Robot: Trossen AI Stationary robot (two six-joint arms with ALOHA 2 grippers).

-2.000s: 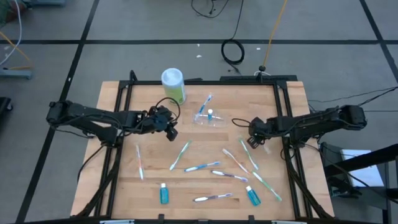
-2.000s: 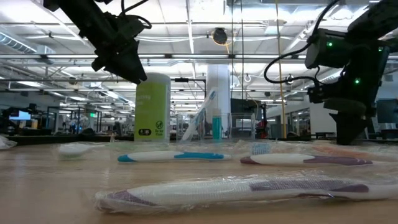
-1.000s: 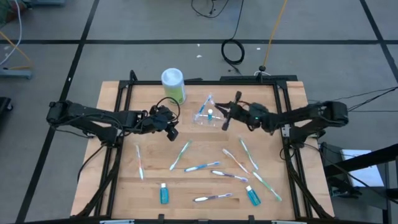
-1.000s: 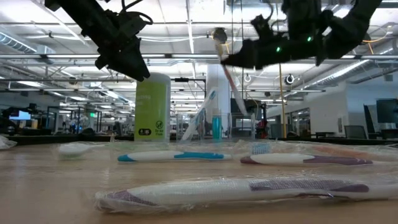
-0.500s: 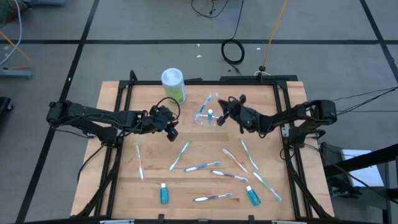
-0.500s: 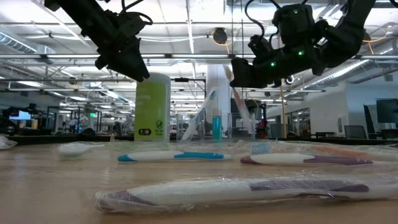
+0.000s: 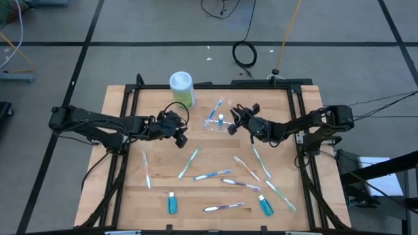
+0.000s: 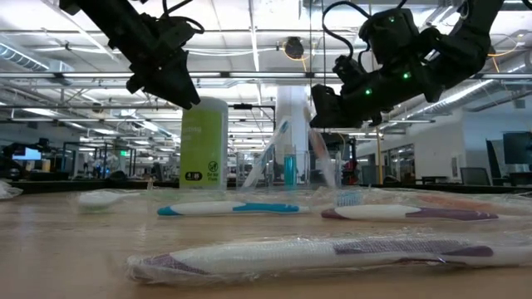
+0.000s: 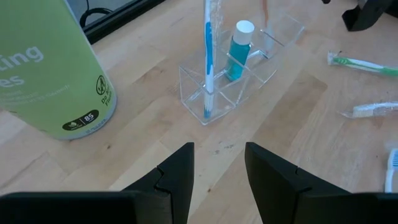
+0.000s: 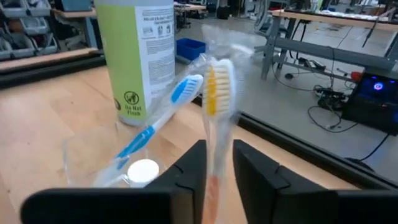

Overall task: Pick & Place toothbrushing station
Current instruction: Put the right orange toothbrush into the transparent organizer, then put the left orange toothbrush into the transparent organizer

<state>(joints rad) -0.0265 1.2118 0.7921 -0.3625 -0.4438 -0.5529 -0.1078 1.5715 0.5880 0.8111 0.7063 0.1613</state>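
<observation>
Two arms reach in over the wooden desk (image 7: 130, 196) from its left and right edges. At the far middle stands a clear plastic holder (image 7: 219, 124) with compartments, holding a blue toothbrush (image 9: 208, 56) upright in one section and a small blue white-capped tube (image 9: 238, 50) in the next. The right tool (image 7: 234, 123) hovers just right of this holder, above it; in its wrist view a wrapped toothbrush with a yellow-white head (image 10: 217, 99) stands between its two dark fingers (image 10: 189, 171), which sit close on either side of the handle, though I cannot tell whether they grip it or have let go. The left tool (image 7: 179, 138) hangs above the desk to the left of the holder, its fingers (image 9: 177, 177) apart and holding nothing. A green canister with a white lid (image 7: 182, 89) stands at the far edge, left of the holder. Nearer, wrapped toothbrushes lie scattered flat: a green one (image 7: 189, 162), a blue one (image 7: 212, 175), a purple one (image 7: 240, 185) and others toward the right. Two more blue tubes lie near the front edge, one left of centre (image 7: 172, 203), one further right (image 7: 265, 205).
</observation>
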